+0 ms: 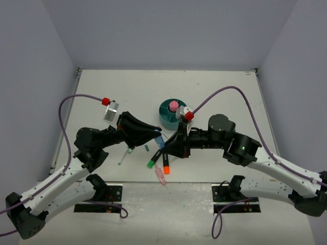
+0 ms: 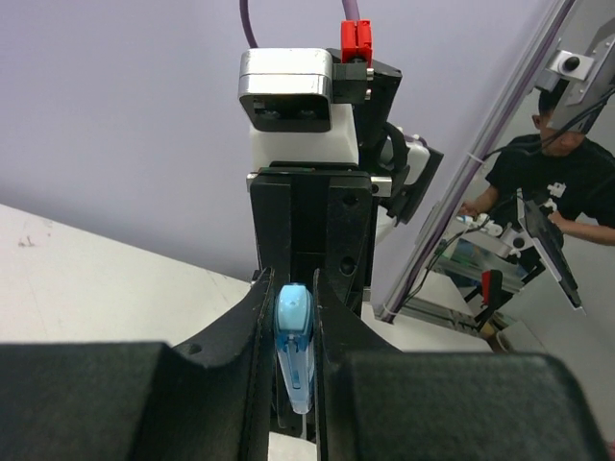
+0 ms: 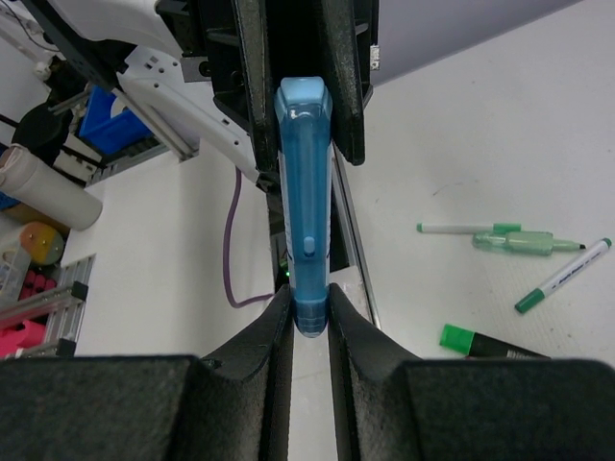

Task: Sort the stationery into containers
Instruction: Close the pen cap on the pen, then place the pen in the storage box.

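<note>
The blue marker (image 1: 160,140) hangs in the air between my two grippers, in front of the round teal organizer (image 1: 164,116). My left gripper (image 1: 156,132) is shut on its light-blue cap end (image 2: 292,327). My right gripper (image 1: 166,148) is shut on its other end (image 3: 306,221). A pink-capped glue stick (image 1: 173,105) stands in the organizer. On the table below lie a green highlighter (image 1: 151,162), an orange highlighter (image 1: 166,167) and a pink highlighter (image 1: 161,176). A thin green pen (image 1: 130,150) and a white pen (image 1: 122,158) lie to the left.
In the right wrist view, green and white pens (image 3: 524,242) and the green highlighter (image 3: 490,343) lie on the white table to the right of the fingers. The table's side walls stand left and right. The arm bases sit at the near edge.
</note>
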Available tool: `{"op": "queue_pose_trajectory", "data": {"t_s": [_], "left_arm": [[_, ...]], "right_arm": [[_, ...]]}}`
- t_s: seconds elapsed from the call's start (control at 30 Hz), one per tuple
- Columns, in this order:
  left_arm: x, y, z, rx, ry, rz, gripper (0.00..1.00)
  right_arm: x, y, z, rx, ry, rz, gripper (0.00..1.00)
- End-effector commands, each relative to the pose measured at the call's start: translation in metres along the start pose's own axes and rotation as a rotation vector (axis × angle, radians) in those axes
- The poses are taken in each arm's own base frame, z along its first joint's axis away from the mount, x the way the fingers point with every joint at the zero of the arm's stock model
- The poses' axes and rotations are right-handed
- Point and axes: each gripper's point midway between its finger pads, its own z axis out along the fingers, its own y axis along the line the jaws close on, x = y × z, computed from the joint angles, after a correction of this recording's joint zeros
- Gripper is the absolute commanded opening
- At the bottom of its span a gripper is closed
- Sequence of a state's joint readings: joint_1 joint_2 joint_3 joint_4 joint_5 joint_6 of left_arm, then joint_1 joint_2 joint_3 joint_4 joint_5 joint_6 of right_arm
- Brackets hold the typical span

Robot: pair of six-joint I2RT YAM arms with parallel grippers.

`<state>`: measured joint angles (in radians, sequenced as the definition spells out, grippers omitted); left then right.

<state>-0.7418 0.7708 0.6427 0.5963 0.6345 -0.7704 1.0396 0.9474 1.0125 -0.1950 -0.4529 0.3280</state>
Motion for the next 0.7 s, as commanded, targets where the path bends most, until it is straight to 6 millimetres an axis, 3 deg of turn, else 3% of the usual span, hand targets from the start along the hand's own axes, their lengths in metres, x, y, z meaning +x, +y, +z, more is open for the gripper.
{"op": "queue_pose_trajectory", "data": {"t_s": [0.0, 0.13, 0.23, 0.3, 0.43, 0.53, 0.57, 0.6, 0.63, 0.67], "left_arm": [[0.049, 0.014, -0.009, -0.016, 0.147, -0.103, 0.0], [0.055, 0.017, -0.012, -0.031, 0.151, -0.109, 0.0], [0.062, 0.025, -0.012, -0.051, 0.155, -0.125, 0.0], [0.064, 0.029, -0.012, -0.07, 0.156, -0.13, 0.0], [0.056, 0.034, -0.014, -0.131, 0.157, -0.083, 0.0], [0.05, 0.046, -0.012, -0.201, 0.15, -0.065, 0.0], [0.037, 0.06, -0.009, -0.286, 0.116, -0.044, 0.0], [0.036, 0.067, -0.01, -0.329, 0.121, -0.044, 0.0], [0.032, 0.077, -0.012, -0.393, 0.112, -0.043, 0.0], [0.022, 0.09, -0.014, -0.483, 0.083, -0.032, 0.0]], "right_arm": [[-0.126, 0.028, -0.024, -0.002, -0.369, -0.155, 0.0], [-0.153, 0.026, -0.029, 0.012, -0.413, -0.132, 0.0], [-0.159, 0.017, -0.02, 0.02, -0.386, -0.098, 0.0], [-0.15, 0.006, -0.011, 0.033, -0.33, -0.098, 0.0], [-0.106, -0.015, 0.005, 0.053, -0.239, -0.044, 0.0], [-0.096, -0.008, 0.001, 0.01, -0.241, -0.049, 0.02], [-0.085, -0.009, 0.0, 0.013, -0.208, -0.041, 0.36], [-0.075, -0.012, 0.0, 0.021, -0.176, -0.03, 0.48], [-0.065, -0.02, -0.002, 0.058, -0.153, -0.014, 0.67], [-0.054, -0.03, -0.005, 0.111, -0.134, 0.001, 0.96]]}}
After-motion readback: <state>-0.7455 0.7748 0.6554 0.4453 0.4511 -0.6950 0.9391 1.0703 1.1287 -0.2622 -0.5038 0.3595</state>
